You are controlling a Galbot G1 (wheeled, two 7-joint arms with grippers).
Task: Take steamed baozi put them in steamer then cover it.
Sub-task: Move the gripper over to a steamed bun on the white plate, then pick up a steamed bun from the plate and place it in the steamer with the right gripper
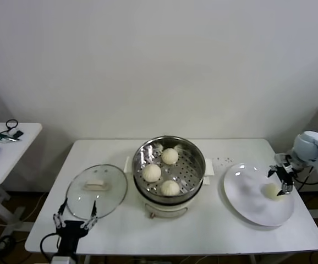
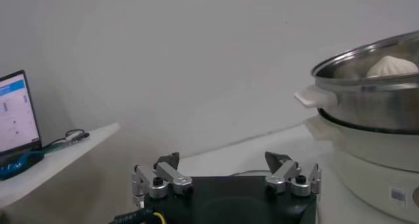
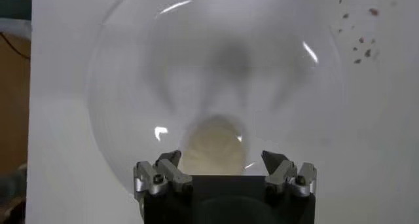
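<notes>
Last baozi (image 1: 273, 191): alone on white plate (image 1: 247, 206), right part of tabletop (image 1: 214, 231), well apart from steamer
Steamer (image 1: 169, 171): mid-tabletop, uncovered, three buns on perforated tray
Right end effector (image 1: 283, 177): fingers spread, hovering just above the bun, bun between them in wrist view (image 3: 214, 145), no contact seen
Left end effector (image 1: 75, 219): spread, parked at front edge near glass lid (image 1: 97, 190)
Risk: soft dome may squash or slip from a high pinch; an off-centre closing could push it across the smooth plate
Lid: not yet on
</notes>
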